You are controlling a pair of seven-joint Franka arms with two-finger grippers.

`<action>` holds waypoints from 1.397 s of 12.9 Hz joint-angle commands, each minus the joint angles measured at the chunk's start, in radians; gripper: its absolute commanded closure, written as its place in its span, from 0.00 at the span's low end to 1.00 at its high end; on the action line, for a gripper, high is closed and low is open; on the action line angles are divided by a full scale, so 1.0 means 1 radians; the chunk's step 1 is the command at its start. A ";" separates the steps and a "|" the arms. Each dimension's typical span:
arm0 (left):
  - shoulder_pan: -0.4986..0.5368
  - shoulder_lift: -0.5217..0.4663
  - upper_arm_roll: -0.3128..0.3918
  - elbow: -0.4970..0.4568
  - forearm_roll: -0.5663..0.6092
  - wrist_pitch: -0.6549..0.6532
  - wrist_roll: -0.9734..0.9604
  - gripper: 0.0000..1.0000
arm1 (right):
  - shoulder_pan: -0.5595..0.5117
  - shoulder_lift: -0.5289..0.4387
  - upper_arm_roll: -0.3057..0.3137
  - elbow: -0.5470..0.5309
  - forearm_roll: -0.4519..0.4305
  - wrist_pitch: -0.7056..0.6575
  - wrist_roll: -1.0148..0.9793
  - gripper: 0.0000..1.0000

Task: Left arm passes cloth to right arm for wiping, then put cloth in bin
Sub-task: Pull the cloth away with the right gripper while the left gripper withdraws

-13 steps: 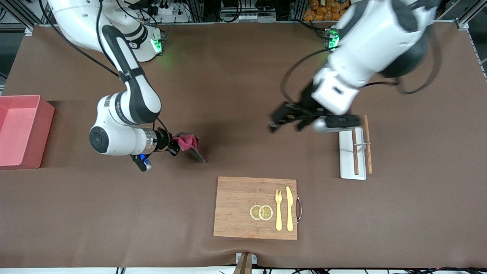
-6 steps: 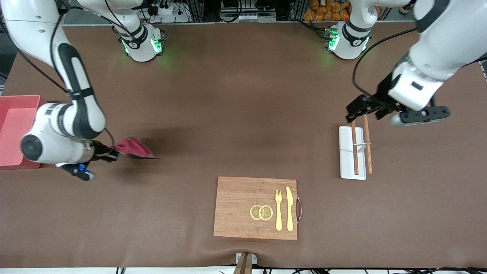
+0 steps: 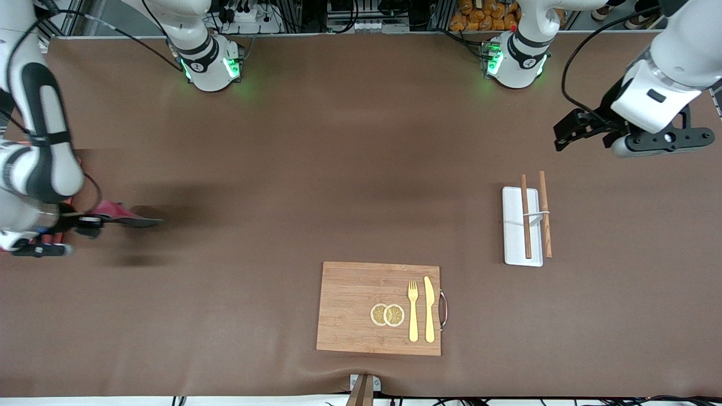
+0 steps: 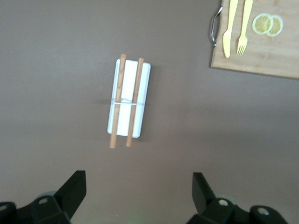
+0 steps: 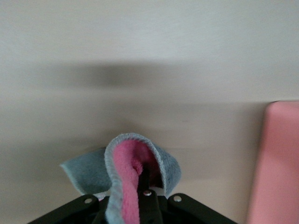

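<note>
My right gripper point(image 3: 90, 221) is at the right arm's end of the table, shut on the cloth point(image 3: 125, 217). The cloth trails out from it low over the brown mat. In the right wrist view the cloth point(image 5: 126, 170) folds over the shut gripper point(image 5: 145, 189), magenta inside and grey outside. The pink bin point(image 5: 280, 163) stands just beside the cloth; in the front view the right arm hides nearly all of it. My left gripper point(image 3: 562, 135) hangs open and empty over the mat at the left arm's end; in its wrist view the gripper point(image 4: 138, 182) holds nothing.
A white tray point(image 3: 516, 239) carrying two wooden chopsticks point(image 3: 525, 217) lies below the left gripper's height, also seen as the tray point(image 4: 142, 100). A bamboo cutting board point(image 3: 350, 307) with a gold fork, a knife and lemon slices lies near the front edge.
The right arm has swung with the cloth from the table's middle toward the bin. The left arm has pulled back over the tray toward its own end, still open.
</note>
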 commanded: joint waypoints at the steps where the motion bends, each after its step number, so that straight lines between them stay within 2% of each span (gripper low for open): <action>1: 0.013 -0.031 0.034 -0.012 0.045 -0.054 0.145 0.00 | -0.014 -0.029 0.022 0.024 -0.031 -0.029 -0.050 1.00; 3: 0.021 -0.034 0.035 -0.007 0.084 -0.096 0.251 0.00 | 0.001 -0.009 0.027 -0.005 -0.024 -0.032 0.056 1.00; 6: 0.052 -0.054 0.035 0.008 0.085 -0.108 0.239 0.00 | 0.134 -0.003 0.030 -0.055 -0.011 -0.028 0.343 1.00; 10: 0.080 -0.077 0.028 0.009 0.067 -0.133 0.230 0.00 | 0.335 0.013 0.031 -0.067 0.172 -0.028 0.676 1.00; 15: 0.081 -0.077 0.004 0.009 0.067 -0.151 0.184 0.00 | 0.594 0.007 0.030 -0.030 0.344 -0.017 1.074 1.00; 18: 0.078 -0.077 0.002 0.009 0.065 -0.162 0.170 0.00 | 0.599 0.005 0.030 0.016 0.346 -0.028 1.088 1.00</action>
